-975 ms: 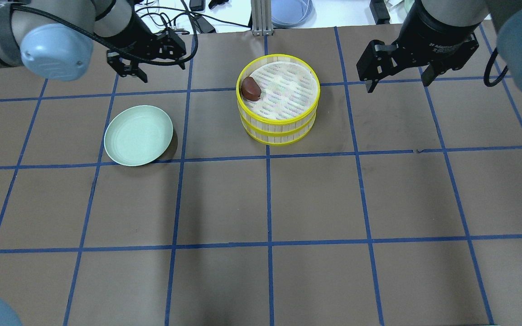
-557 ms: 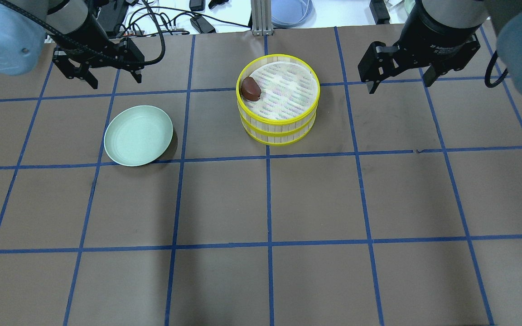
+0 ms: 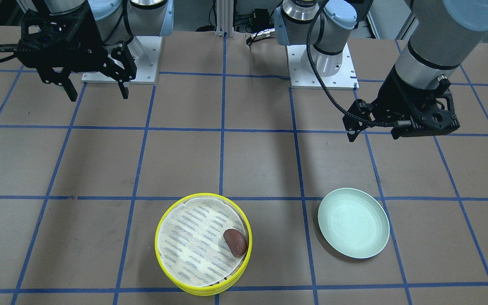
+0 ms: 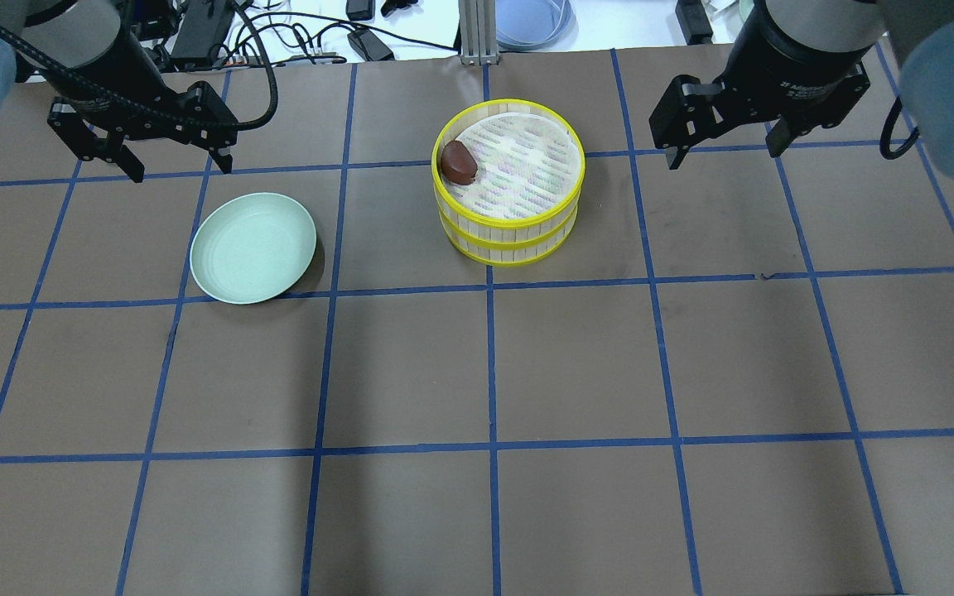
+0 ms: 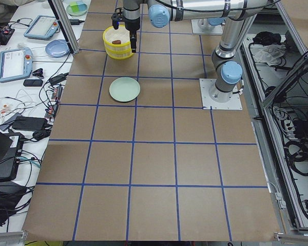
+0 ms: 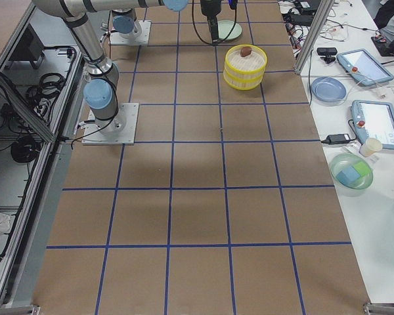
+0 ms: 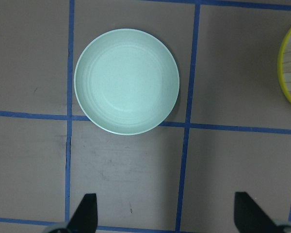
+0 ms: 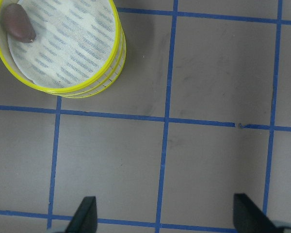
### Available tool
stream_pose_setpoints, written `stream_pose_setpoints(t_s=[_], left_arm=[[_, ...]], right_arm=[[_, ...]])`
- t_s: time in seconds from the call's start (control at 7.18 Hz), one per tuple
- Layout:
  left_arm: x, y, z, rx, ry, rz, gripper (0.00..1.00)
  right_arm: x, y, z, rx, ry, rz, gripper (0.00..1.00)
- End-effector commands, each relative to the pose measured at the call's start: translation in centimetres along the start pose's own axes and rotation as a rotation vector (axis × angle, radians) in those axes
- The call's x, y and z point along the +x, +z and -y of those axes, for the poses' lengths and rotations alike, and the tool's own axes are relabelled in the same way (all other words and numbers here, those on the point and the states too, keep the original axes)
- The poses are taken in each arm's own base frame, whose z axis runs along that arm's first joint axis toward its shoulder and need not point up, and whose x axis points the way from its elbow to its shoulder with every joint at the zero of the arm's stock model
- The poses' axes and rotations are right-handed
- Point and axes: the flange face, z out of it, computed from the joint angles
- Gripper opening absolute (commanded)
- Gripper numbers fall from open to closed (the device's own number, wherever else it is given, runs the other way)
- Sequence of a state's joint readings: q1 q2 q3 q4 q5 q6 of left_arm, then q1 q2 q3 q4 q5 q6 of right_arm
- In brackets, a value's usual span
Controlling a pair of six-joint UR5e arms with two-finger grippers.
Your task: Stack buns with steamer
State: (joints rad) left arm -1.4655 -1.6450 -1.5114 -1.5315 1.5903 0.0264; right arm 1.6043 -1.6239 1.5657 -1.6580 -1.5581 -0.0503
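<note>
Overhead exterior: steamer (image 4: 510, 222) mid-table, two stacked round tiers, slatted bamboo walls, glossy yellow rims. White cloth liner (image 4: 527, 165) with grey dashes on top; dark reddish-brown bun (image 4: 460, 161), smooth and oval, lies on it against the rim on my left side. Pale green plate (image 4: 252, 247), smooth with faint rings, well apart to the left. My left gripper (image 4: 180, 170) hangs near the plate, fingers spread; my right gripper (image 4: 725, 156) is spread too, off the steamer's right. Table (image 4: 576, 364): matte brown paper, blue tape grid. Cables (image 4: 303, 37) on a white bench beyond
</note>
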Motion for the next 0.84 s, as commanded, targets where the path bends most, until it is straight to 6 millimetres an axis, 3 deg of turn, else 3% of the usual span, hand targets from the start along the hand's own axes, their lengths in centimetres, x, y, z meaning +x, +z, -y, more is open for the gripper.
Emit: stream_pose_setpoints(t_s=[0.0, 0.28, 0.7], left_arm=[[0.2, -1.2, -1.3, 0.0, 0.005, -0.004, 1.0], [0.7, -2.1, -2.7, -0.001, 0.014, -0.006, 1.0], [0.6, -1.1, -3.1, -0.02, 0.015, 0.0, 1.0]], right_arm=[[0.0, 1.1, 1.1, 0.013, -0.001, 0.004, 1.0], [0.1, 1.7, 1.7, 0.014, 0.001, 0.003, 1.0], [0.1, 1.7, 1.7, 0.014, 0.005, 0.002, 1.0]])
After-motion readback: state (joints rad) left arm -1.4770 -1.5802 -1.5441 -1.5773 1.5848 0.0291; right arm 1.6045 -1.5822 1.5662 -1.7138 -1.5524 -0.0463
